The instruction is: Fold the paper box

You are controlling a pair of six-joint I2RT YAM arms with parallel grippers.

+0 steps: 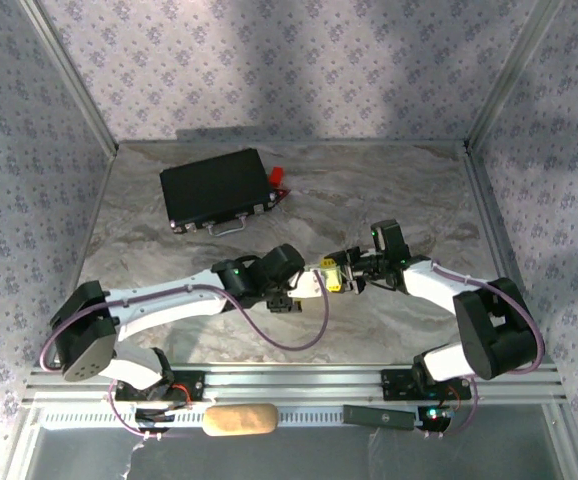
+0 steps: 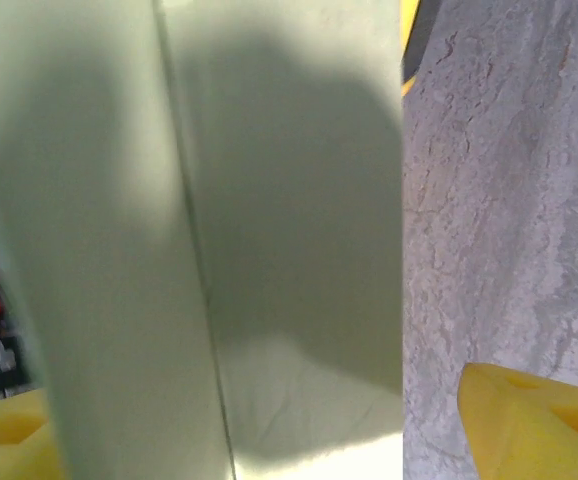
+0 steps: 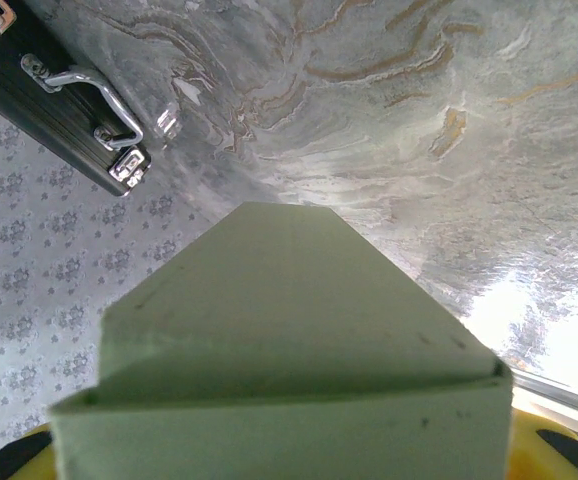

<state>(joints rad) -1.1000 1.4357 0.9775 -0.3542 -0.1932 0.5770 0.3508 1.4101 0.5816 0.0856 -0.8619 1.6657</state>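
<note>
Marbled grey tabletop (image 1: 389,200), floral walls. Pale green thin-card paper box (image 3: 289,330) mid-table; black metal-handled case (image 1: 214,188) at 11 o'clock. Your right gripper (image 3: 284,455) clamps box. Left gripper (image 2: 264,430) jaws wide, straddling it. Likely mid-fold: next, pinch panel squarely, press crease.

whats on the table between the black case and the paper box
Nothing; the right wrist view shows bare marbled table between the black case and the paper box.
</note>
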